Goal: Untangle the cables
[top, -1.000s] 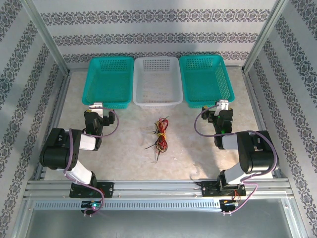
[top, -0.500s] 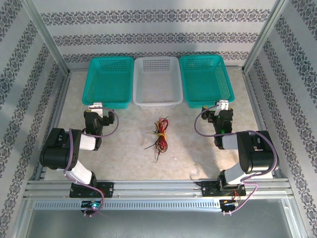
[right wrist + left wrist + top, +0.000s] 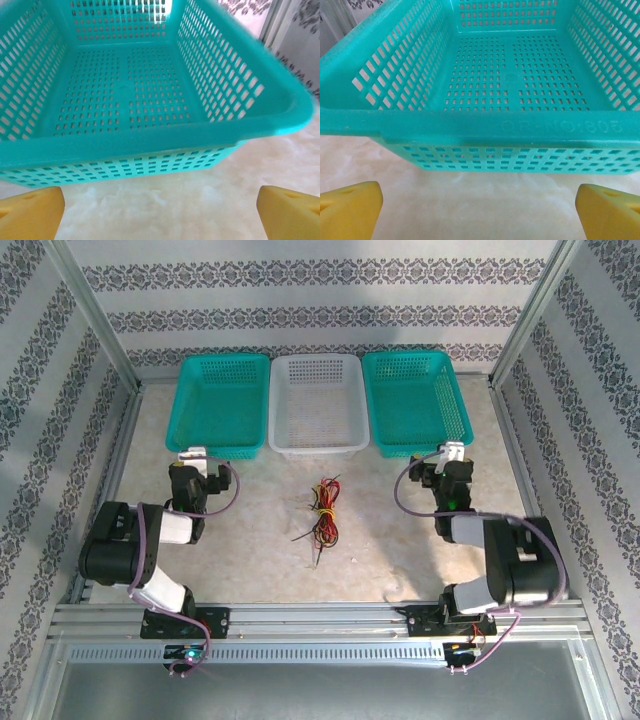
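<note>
The cables (image 3: 322,510), a small tangled bundle of thin red, black and yellow wires, lie on the table's middle, between the two arms. My left gripper (image 3: 195,455) sits well left of them, facing the left teal basket (image 3: 222,447). Its yellow fingers (image 3: 350,207) stand wide apart, so the left gripper (image 3: 480,205) is open over bare tabletop. My right gripper (image 3: 452,452) sits well right of the cables, in front of the right teal basket (image 3: 400,448). The right gripper (image 3: 160,210) is open too, with nothing between its yellow fingers (image 3: 290,212).
Three empty baskets line the back of the table, with a white one (image 3: 318,447) between the teal ones. The left teal basket's near rim (image 3: 480,127) and the right one's rim (image 3: 150,137) stand close ahead of the fingers. Metal frame rails border the table.
The right arm's elbow has shifted slightly to the right and toward the near edge. Both grippers stay open and the cables have not moved.
</note>
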Available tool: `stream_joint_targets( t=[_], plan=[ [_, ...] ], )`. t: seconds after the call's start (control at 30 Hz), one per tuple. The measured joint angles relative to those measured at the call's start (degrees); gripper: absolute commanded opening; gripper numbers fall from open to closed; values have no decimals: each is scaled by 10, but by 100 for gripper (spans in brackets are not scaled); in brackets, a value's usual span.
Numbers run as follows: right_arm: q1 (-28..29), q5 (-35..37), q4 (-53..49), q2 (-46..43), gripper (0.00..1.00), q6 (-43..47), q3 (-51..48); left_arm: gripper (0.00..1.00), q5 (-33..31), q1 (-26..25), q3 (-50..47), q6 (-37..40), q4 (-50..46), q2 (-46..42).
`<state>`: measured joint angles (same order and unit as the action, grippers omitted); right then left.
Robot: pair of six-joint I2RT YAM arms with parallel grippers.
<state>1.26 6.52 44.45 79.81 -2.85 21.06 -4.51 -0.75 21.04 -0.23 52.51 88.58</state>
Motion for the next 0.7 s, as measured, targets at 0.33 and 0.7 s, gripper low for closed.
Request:
stream_joint_targets(
  t=[0.33, 0.7],
  plan=[
    [17, 79, -195, -243, 98, -44, 20, 93, -51, -34, 18, -76, -152, -228],
    [170, 201, -651, -313, 98, -219, 216, 86, -61, -122, 19, -229, -401, -482]
  ],
)
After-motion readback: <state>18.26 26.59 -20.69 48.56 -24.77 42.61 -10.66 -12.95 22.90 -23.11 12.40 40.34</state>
